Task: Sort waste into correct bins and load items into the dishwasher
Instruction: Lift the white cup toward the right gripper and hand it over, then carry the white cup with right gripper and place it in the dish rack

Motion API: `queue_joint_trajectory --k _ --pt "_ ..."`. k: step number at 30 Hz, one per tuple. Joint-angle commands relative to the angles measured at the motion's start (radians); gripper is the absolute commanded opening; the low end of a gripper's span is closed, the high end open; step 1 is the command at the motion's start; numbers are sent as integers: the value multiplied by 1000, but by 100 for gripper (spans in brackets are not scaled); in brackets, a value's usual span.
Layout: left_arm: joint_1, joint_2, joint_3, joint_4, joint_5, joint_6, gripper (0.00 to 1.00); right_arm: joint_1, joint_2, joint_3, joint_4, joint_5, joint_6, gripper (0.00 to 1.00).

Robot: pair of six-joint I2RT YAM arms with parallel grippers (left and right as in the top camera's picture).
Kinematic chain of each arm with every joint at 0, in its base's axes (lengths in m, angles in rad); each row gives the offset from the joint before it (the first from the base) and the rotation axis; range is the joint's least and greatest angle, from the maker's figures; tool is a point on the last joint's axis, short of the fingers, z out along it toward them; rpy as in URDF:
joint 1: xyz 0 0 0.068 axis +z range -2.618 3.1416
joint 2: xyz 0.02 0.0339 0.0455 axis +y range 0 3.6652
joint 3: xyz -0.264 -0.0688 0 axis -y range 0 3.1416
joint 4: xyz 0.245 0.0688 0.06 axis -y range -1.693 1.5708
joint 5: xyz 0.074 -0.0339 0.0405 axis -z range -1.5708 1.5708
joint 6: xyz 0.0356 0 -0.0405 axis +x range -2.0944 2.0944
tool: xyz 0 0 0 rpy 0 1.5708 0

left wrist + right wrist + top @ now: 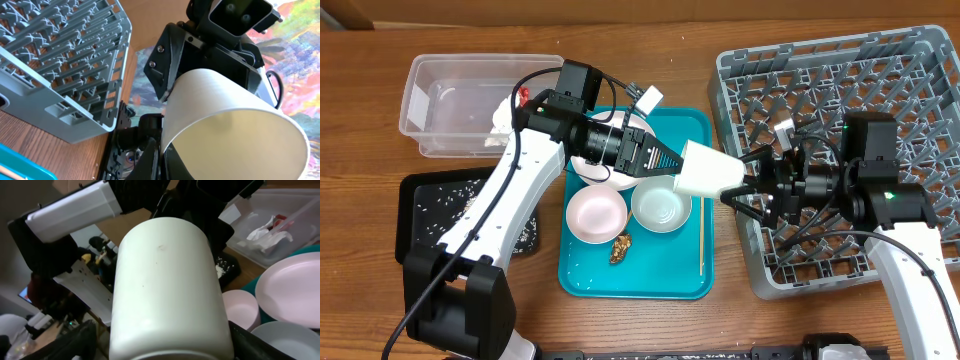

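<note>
Overhead, the clear tub (450,95) at the far left of the worktop (380,30) holds the crumpled white napkin (503,118) with its red scrap, pushed against the wall nearest the teal tray (655,280). Just in front of the tub, the black tray (420,190) carries scattered white rice grains (445,192).

The teal tray sits in the middle. On it are the white plate (295,287), partly hidden under the left arm, a whitish bowl (596,215) and a pale grey-green bowl (660,206) side by side, a small brown lump (620,248) in front of them, and a thin chopstick (701,238) along the tray's right edge. The grey dish rack (840,90) fills the right side.

The white cup (712,170) is in the air on its side, over the gap between the teal tray and the rack. It is plain, smooth and slightly tapered, with a faint speck on its wall. Its open mouth faces the left gripper (677,167), whose fingers are clamped on the rim. The right gripper (745,182) meets it from the rack side. In the right wrist view its fingers (80,342) stand apart, one on each side of the cup's base end. I cannot tell whether they press on it.
</note>
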Motion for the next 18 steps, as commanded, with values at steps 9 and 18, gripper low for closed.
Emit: queue_joint_trajectory --k 9,18 --pt "-8 8 16 3 -8 -4 4 11 0 27 39 34 -2 71" --pt "-8 8 16 3 -9 -7 4 11 0 27 70 50 21 55"
